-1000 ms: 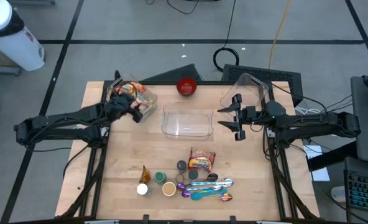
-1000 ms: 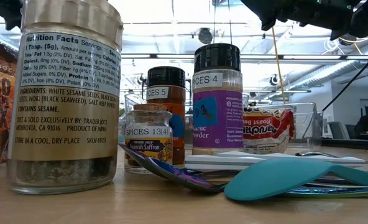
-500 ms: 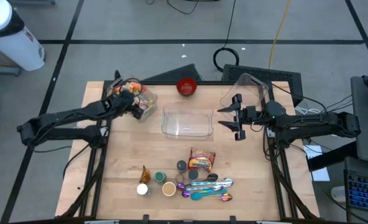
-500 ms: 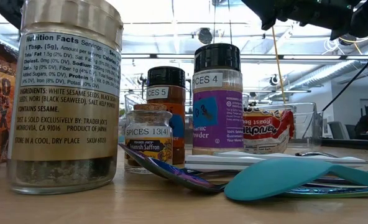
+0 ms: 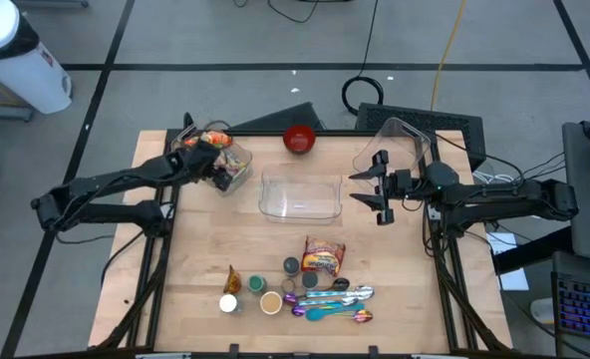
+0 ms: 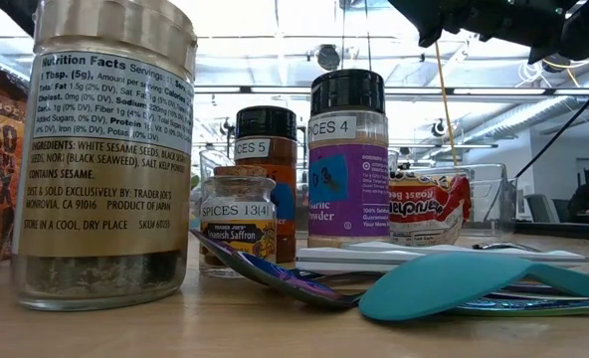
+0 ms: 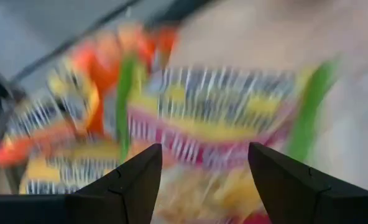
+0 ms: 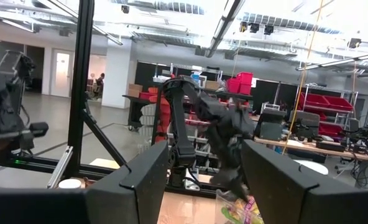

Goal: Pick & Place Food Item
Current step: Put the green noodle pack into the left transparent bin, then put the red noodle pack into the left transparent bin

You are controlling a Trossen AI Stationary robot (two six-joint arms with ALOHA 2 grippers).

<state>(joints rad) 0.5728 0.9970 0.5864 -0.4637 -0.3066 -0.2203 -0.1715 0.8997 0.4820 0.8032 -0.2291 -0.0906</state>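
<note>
A clear bin of bright snack bags (image 5: 225, 158) stands at the table's far left. My left gripper (image 5: 211, 163) is open right over it. In the left wrist view its fingers (image 7: 128, 186) stand on either side of a yellow and red striped bag (image 7: 215, 112). An empty clear container (image 5: 300, 195) rests on the table's middle. My right gripper (image 5: 377, 187) is open and empty, held above the table just right of that container. A red snack bag (image 5: 323, 256) lies flat nearer the front. My left gripper comes at the snack bags in the bin from above, slanting toward the far edge, its fingers open. I cannot tell whether the fingertips touch the bags.
A red bowl (image 5: 298, 138) sits at the far edge. Several spice jars (image 5: 265, 291) and coloured spoons (image 5: 335, 299) crowd the near middle, right before the low view (image 6: 346, 159). Bare wood lies at the near left and near right.
My left gripper has moved down toward the snack bags in the bin, still open. My right arm has kept still.
</note>
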